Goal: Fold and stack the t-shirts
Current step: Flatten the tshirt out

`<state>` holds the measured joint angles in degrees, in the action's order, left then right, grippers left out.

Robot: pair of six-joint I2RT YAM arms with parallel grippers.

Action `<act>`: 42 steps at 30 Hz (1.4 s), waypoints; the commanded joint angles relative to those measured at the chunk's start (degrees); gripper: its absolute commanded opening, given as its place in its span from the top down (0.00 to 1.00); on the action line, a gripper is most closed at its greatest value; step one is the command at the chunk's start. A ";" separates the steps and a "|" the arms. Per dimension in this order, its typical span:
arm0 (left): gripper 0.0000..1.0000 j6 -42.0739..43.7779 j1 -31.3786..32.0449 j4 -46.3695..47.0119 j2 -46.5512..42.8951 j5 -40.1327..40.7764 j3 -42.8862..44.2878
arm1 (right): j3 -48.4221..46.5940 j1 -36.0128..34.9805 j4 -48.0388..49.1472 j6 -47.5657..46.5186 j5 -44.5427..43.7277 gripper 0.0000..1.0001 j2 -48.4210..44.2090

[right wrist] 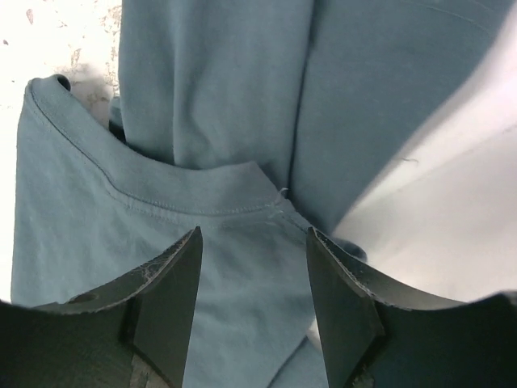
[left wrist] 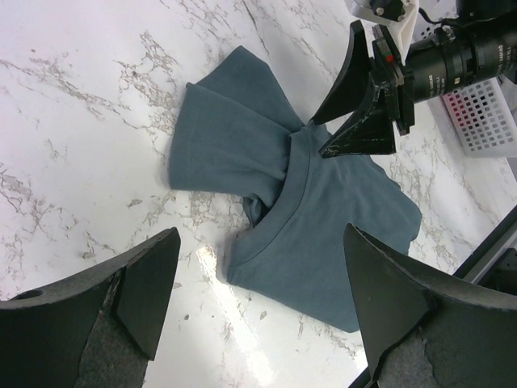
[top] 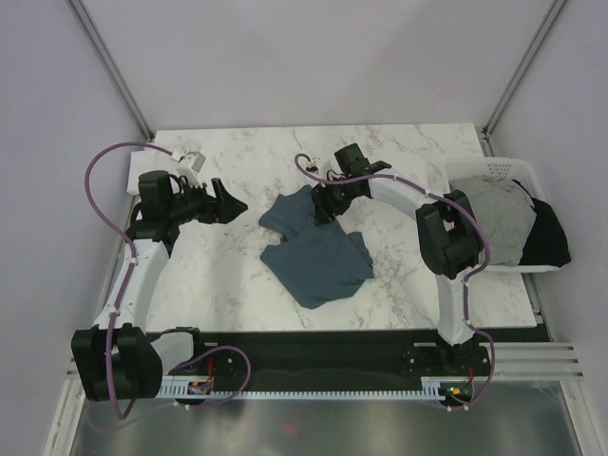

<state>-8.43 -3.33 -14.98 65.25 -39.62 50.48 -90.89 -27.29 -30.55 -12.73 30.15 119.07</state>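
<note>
While R gripper (right wrist: 254,234) is hovering, its jaws: standing apart over collar (right wrist: 194,202), pinching nothing.
L gripper (top: 231,203): standing wide open, empty.
Slate-blue t-shirt (top: 318,255): lying bunched at centre of table (top: 218,275).
Next grip: R should be pinching one collar layer only.

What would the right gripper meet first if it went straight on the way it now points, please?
Most likely the slate-blue t-shirt, near its collar: the open right gripper points down at it, perhaps touching the cloth.
</note>
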 commanded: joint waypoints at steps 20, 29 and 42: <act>0.11 -1.86 -1.50 2.24 1.45 -1.78 -0.82 | -3.15 -1.28 1.27 -5.72 -8.79 1.00 -12.61; 0.11 -1.86 -1.59 2.77 2.95 -1.61 -1.17 | 0.97 -1.28 5.75 -1.34 -8.44 0.98 -30.02; 0.10 -2.82 -1.68 2.94 1.46 -3.36 -1.08 | 1.25 -1.80 -0.92 0.51 -12.39 0.38 -7.04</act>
<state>-9.50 -4.56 -14.37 68.07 -41.08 49.32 -88.03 -28.77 -28.64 -13.06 20.43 109.19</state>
